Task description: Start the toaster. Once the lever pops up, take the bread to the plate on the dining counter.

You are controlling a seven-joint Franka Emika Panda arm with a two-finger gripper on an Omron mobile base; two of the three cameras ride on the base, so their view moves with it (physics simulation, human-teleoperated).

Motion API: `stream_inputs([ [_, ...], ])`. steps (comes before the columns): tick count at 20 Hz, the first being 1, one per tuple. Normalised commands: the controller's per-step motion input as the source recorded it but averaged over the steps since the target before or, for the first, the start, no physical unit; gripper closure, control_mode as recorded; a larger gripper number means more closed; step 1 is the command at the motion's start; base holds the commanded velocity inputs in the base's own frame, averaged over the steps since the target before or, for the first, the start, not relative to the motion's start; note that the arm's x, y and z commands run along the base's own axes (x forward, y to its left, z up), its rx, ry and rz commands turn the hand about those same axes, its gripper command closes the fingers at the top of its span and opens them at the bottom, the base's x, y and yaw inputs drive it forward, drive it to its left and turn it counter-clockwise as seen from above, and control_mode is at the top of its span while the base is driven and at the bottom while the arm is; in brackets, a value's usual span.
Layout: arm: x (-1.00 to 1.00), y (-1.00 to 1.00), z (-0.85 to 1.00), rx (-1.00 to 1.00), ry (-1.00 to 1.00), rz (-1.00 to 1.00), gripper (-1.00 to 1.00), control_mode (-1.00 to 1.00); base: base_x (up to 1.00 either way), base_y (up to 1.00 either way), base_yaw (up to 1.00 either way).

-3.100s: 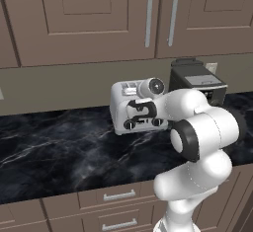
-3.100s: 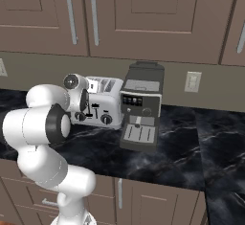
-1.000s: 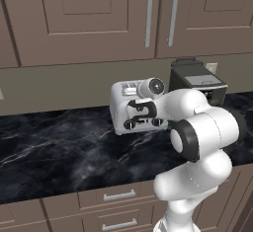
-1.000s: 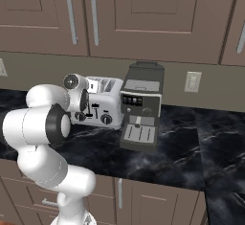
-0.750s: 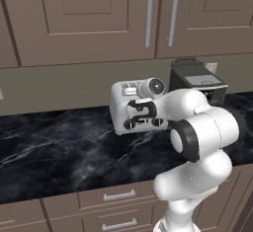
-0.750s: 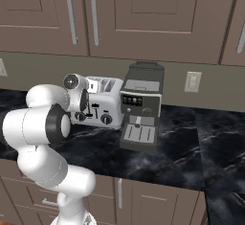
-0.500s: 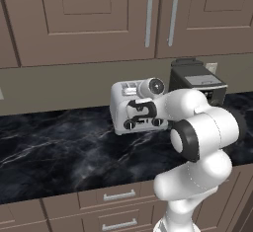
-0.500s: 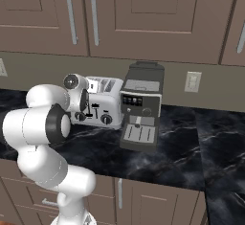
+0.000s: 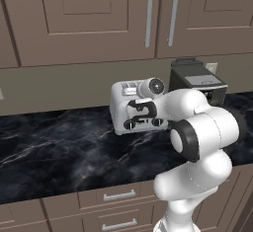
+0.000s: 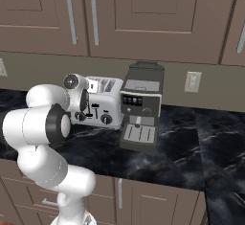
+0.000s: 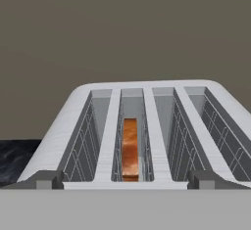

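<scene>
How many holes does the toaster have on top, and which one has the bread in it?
4 slots in the toaster, side by side. The bread sits in the second slot from the left in the hand view.

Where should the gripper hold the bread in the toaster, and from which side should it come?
Grip the bread by its top crust edge, coming straight down from above. It stands on edge deep in a narrow slot of the toaster, so only that edge is reachable; fingers should pinch its two flat faces.
</scene>
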Motion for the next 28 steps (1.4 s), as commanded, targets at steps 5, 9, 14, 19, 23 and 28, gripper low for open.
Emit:
stream_inputs([
  [5, 0.00, 0.00, 0.00, 0.00, 0.00, 0.00, -1.00, -1.00, 0.00, 0.00, 0.00],
  [9, 0.00, 0.00, 0.00, 0.00, 0.00, 0.00, -1.00, -1.00, 0.00, 0.00, 0.00],
  [14, 0.00, 0.00, 0.00, 0.00, 0.00, 0.00, -1.00, -1.00, 0.00, 0.00, 0.00],
  [19, 0.00, 0.00, 0.00, 0.00, 0.00, 0.00, -1.00, -1.00, 0.00, 0.00, 0.00],
  [23, 0.00, 0.00, 0.00, 0.00, 0.00, 0.00, -1.00, -1.00, 0.00, 0.00, 0.00],
  [28, 0.00, 0.00, 0.00, 0.00, 0.00, 0.00, -1.00, -1.00, 0.00, 0.00, 0.00],
])
